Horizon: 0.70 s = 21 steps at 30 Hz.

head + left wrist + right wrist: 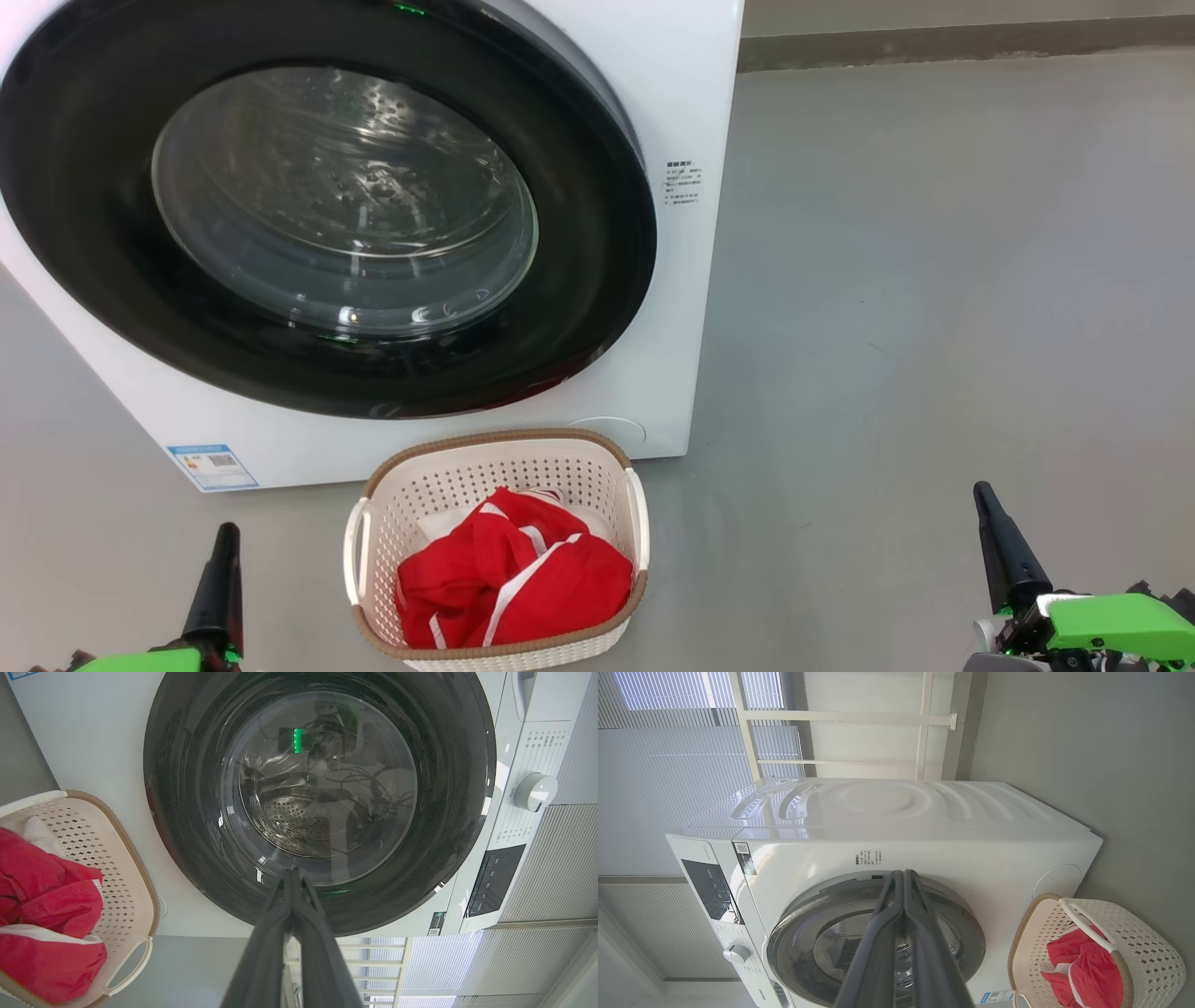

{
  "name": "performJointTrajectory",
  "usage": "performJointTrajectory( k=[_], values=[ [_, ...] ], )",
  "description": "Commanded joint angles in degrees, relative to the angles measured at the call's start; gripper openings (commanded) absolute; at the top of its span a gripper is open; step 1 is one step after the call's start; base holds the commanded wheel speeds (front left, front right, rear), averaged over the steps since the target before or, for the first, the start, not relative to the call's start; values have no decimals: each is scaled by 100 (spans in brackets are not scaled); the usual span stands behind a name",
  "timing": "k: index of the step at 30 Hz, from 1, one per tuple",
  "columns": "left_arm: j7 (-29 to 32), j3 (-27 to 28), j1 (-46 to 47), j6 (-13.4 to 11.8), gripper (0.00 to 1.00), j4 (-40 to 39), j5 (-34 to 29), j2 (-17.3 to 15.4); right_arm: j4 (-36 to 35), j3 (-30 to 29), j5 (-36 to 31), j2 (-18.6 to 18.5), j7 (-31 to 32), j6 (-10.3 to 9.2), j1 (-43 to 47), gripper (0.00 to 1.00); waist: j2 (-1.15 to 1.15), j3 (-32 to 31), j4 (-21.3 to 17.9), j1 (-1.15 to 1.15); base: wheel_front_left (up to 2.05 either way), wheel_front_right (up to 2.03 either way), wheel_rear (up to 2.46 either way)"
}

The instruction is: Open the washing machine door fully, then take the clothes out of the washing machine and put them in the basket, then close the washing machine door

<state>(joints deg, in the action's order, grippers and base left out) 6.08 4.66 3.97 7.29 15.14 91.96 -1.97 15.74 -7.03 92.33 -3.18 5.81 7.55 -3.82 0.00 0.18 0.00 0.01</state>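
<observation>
Pointing up from the lower left corner of the head frame, left gripper [225, 537] is showing its two dark fingers pressed flat together into one spike; nothing is sitting between them and nothing is touching them; tip is hanging over bare grey floor [934, 280], left of the basket [439, 481] and apart from it. Rising from the lower right corner, right gripper [983, 497] is carrying its fingers closed on nothing too, leaning slightly left, well apart from the basket and from the washing machine [686, 93]. Left wrist frame is agreeing: both fingers are meeting along their length, tips ending in the picture over the lower rim of the washing machine door [327, 788]; right wrist frame is giving the same closed, empty pair, crossing the door's upper rim in the picture.

Door is sitting shut against the white front, filling the upper left of the head frame; glossy black rim is ringing the clear bowl window; perforated steel drum [299, 821] is showing through the glass. Basket is standing on the floor at bottom centre of the head frame, just in front of the machine's lower edge; the clothes [513, 579] are lying inside it, red with white stripes, bunched toward the near end; some white cloth is showing behind them. Blue label sticker [213, 467] is sitting on the machine's lower left corner; white control knob [536, 792] is showing at the right of the left wrist frame.
</observation>
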Motion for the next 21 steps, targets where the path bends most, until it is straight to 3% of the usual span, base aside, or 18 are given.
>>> performJointTrajectory(
  k=[1,21],
  values=[
    [44,190,222,20,0,-111,17,-91,-174,96,22,-5,32,-6,-232,0,0,0,0,0,0,0,0],
    [43,188,222,20,0,-111,18,-91,-173,83,10,4,42,-6,-234,0,0,0,0,0,0,0,0]
  ],
)
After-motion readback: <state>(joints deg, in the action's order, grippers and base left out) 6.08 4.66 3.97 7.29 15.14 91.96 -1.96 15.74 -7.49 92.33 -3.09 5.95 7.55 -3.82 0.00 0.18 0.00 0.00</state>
